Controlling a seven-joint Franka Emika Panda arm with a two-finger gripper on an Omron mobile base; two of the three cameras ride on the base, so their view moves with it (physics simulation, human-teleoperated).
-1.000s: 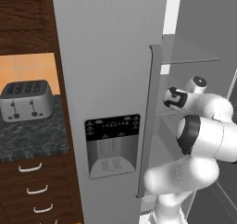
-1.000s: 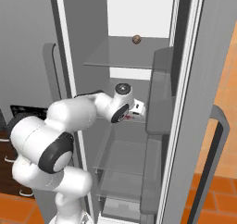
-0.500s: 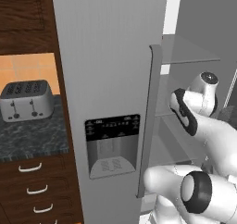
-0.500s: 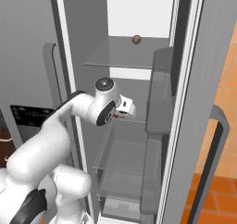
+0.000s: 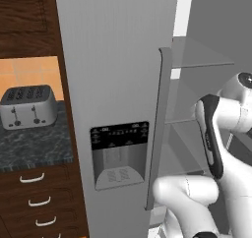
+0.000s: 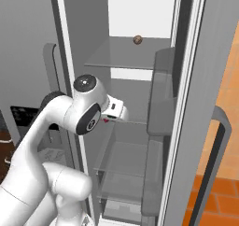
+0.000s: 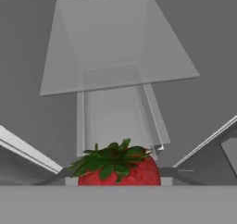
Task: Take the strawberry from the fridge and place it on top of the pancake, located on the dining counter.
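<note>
Here the fridge (image 6: pixel 140 103) takes up most of both base views: a tall grey appliance whose right door stands open on pale glass shelves (image 6: pixel 126 61), while the shut left door (image 5: pixel 118 84) carries a long vertical handle (image 5: pixel 156 133) and a black-panelled water dispenser (image 5: pixel 119 153). To the left of that door, in the left base view, a dark speckled worktop (image 5: pixel 29 148) sits over wood drawers with a silver toaster (image 5: pixel 28 105) on it. The white arm reaches into the open compartment at the middle shelves, and its gripper (image 6: pixel 108 120) sits just in front of the shelf edge in the right base view. A small brown round thing (image 6: pixel 137 39) rests on the upper shelf, well above the hand. In the hand view the strawberry (image 7: pixel 119 167), red with a green leafy cap, lies right at the fingertips' level at the bottom of the picture, with the fingers closed on it from either side, clear of the shelves.
</note>
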